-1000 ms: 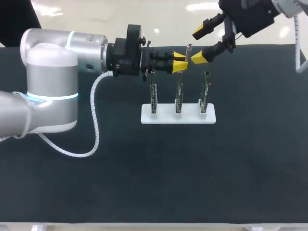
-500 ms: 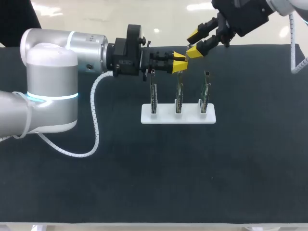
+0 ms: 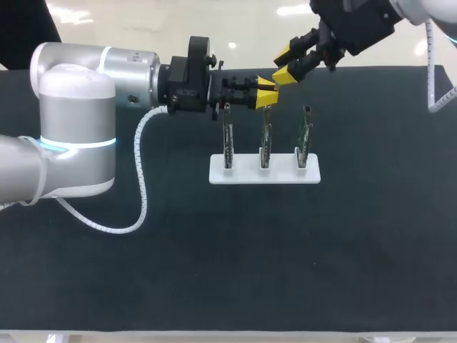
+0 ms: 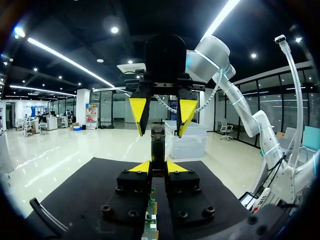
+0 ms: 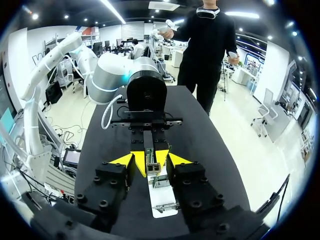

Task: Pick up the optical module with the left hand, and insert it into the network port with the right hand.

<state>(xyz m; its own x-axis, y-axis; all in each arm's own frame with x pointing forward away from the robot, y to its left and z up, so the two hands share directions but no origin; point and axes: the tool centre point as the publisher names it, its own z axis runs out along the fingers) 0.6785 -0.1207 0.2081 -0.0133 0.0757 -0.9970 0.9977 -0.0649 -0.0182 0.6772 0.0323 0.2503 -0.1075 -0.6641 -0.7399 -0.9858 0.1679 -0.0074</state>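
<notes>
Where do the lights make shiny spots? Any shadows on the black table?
Head view: the left arm's silver shell gleams, while the black table shows no glare and hardly any shadow by the white stand. Right wrist view: the same shell shines. Left wrist view: the right gripper looks dark against bright ceiling lights.

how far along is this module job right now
Done: the left gripper is shut on the optical module, held above the white rack. In hand: the handover, with the right gripper open either side of the module's free end. Left: the right-hand grip, release, and insertion.
</notes>
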